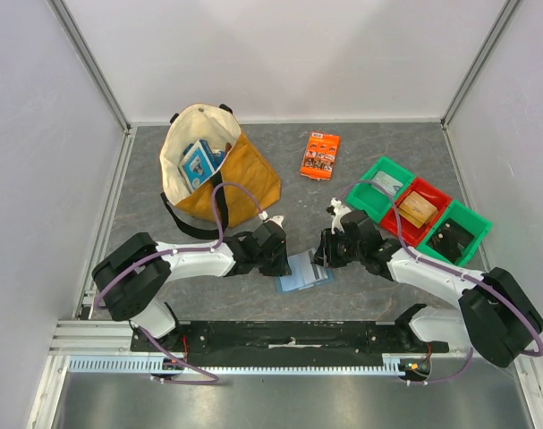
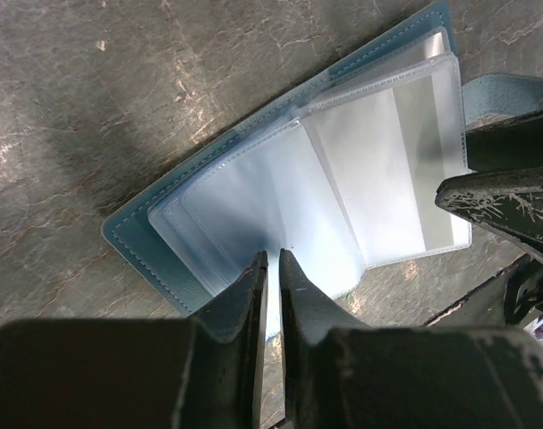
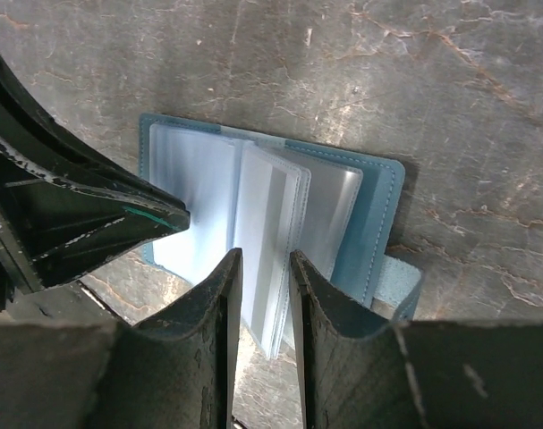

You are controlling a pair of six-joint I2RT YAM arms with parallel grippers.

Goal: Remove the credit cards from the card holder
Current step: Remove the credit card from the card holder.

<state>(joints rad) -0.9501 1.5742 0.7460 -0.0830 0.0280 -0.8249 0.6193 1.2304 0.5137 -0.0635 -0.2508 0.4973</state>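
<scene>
The light-blue card holder (image 1: 304,275) lies open on the grey table between my two grippers. Its clear pocket leaves look empty in the left wrist view (image 2: 280,179) and the right wrist view (image 3: 343,197). I see no credit cards; they are hidden or out of view. My left gripper (image 1: 287,259) (image 2: 273,255) is almost fully shut, pinching the near edge of a clear leaf. My right gripper (image 1: 320,255) (image 3: 264,255) is partly open around a raised bundle of leaves. The closing tab (image 3: 401,286) sticks out at the right edge.
A tan tote bag (image 1: 222,174) holding a blue-and-white box (image 1: 199,161) stands at the back left. An orange printed packet (image 1: 320,154) lies behind. Green (image 1: 383,188), red (image 1: 423,210) and green (image 1: 459,234) bins sit at the right.
</scene>
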